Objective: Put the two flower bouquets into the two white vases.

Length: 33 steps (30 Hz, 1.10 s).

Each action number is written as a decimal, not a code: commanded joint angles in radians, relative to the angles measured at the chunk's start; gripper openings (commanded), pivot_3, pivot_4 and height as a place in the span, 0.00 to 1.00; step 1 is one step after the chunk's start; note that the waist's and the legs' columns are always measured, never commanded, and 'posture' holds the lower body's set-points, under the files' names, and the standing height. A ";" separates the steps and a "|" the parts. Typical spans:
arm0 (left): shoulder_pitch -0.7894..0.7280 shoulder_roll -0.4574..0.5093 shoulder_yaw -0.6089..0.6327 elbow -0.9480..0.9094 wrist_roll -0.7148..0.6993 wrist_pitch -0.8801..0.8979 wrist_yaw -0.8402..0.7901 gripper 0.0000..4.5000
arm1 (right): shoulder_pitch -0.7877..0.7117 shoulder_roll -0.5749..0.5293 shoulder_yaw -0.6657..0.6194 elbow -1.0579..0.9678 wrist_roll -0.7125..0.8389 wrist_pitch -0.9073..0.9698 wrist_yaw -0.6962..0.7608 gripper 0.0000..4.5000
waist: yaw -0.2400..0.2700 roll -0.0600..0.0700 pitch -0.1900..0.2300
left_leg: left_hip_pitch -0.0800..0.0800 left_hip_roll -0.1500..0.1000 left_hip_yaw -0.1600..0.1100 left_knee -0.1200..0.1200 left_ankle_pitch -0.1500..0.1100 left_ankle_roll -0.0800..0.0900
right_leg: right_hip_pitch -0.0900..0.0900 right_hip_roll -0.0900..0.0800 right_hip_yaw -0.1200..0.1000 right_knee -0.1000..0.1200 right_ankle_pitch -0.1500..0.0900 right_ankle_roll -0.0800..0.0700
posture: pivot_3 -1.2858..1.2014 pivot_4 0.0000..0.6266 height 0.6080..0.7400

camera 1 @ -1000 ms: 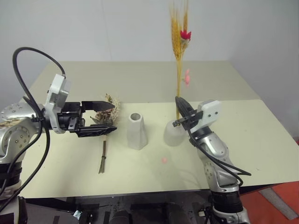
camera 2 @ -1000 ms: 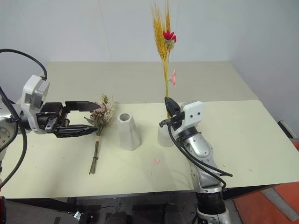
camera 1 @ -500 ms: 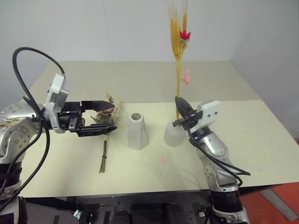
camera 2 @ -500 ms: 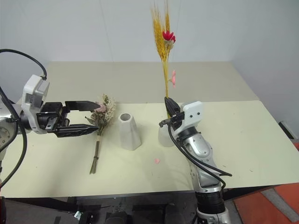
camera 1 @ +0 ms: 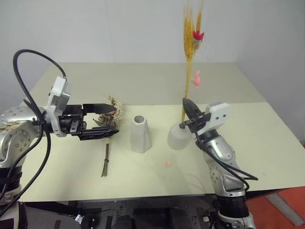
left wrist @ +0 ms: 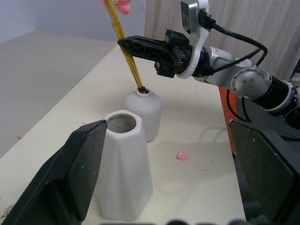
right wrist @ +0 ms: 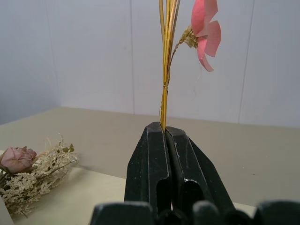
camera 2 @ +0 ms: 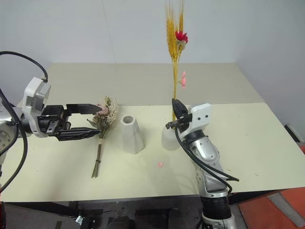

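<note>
Right gripper (camera 2: pixel 175 107) of mine is pinched tight on the thin yellow-stemmed spray with orange wheat and red and pink blooms (camera 2: pixel 175 57). I hold it upright, and the bottom of its stem sits in the small mouth of the short, round white vase (left wrist: pixel 143 111), just below my fingers. The tall white tapered vase (camera 2: pixel 130 135) stands near it on the pale table (camera 2: pixel 248 143), with nothing in its mouth. A small loose pink petal (camera 2: pixel 160 164) lies in front of the two vases. The bushy dried bunch with a pink rose and cream sprigs (camera 2: pixel 103 125) lies flat on the table next to the tall vase. My left gripper (camera 2: pixel 88 121) hangs wide open over that bunch, holding nothing.
</note>
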 commanded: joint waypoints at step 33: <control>0.009 0.031 0.048 -0.019 -0.014 -0.002 0.007 1.00 | 0.024 -0.031 0.011 -0.116 0.019 0.016 0.010 0.01 | -0.001 0.000 0.000 | 0.000 0.000 0.000 0.000 0.000 0.000 | 0.000 0.000 0.000 0.000 0.000 0.000 | 0.52 0.24 1.00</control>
